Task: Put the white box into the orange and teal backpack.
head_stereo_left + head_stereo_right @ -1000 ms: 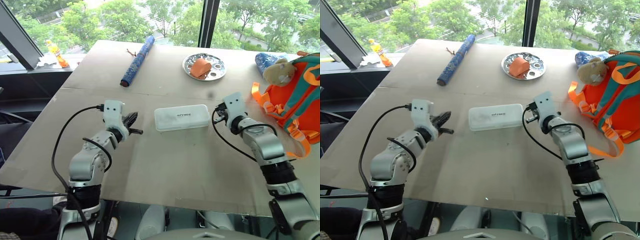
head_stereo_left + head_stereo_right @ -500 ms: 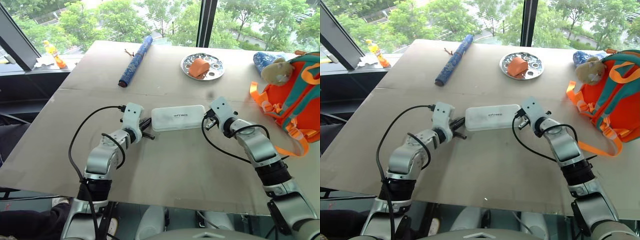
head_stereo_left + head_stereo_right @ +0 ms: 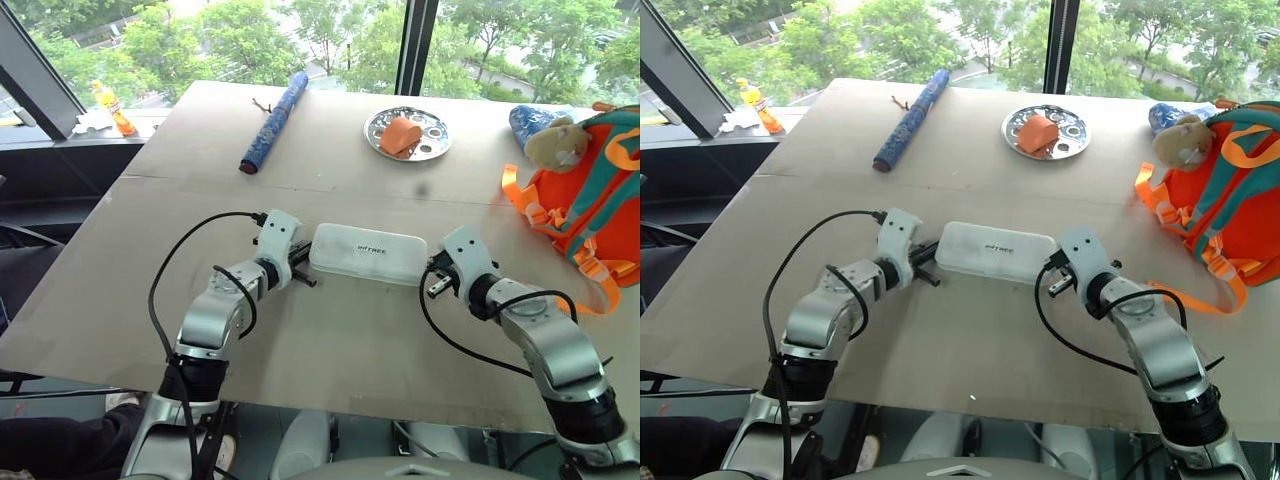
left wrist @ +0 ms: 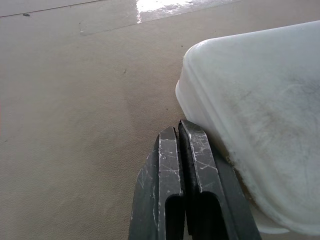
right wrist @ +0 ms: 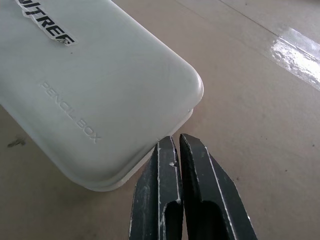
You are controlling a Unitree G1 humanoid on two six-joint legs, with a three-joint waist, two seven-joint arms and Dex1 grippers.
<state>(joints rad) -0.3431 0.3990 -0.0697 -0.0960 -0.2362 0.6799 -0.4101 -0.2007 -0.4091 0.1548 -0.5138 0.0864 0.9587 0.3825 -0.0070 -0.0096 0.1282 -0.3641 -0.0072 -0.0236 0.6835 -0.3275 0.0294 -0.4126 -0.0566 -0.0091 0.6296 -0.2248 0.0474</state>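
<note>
White box: the white box (image 3: pixel 367 252) lies flat near the middle of the desk (image 3: pixel 330 330), slightly skewed, its left end a little farther from the near edge than its right end.
Left gripper: the left gripper (image 3: pixel 299 266) has its 2 fingers pressed together, holding nothing, tips against the box's left end.
Right gripper: the right gripper (image 3: pixel 431 279) is likewise closed and empty, tips at the box's right near corner.
Backpack: the orange and teal backpack (image 3: pixel 590 195) sits at the desk's right edge, well apart from the box.
Risk 1: with 2 closed tips squeezing from the ends, the smooth rounded plastic can probably slip or pivot out.
Risk 2: uneven pressure may spin the box further askew.
Risk 3: if lifted this way, it could drop before reaching the backpack.
</note>
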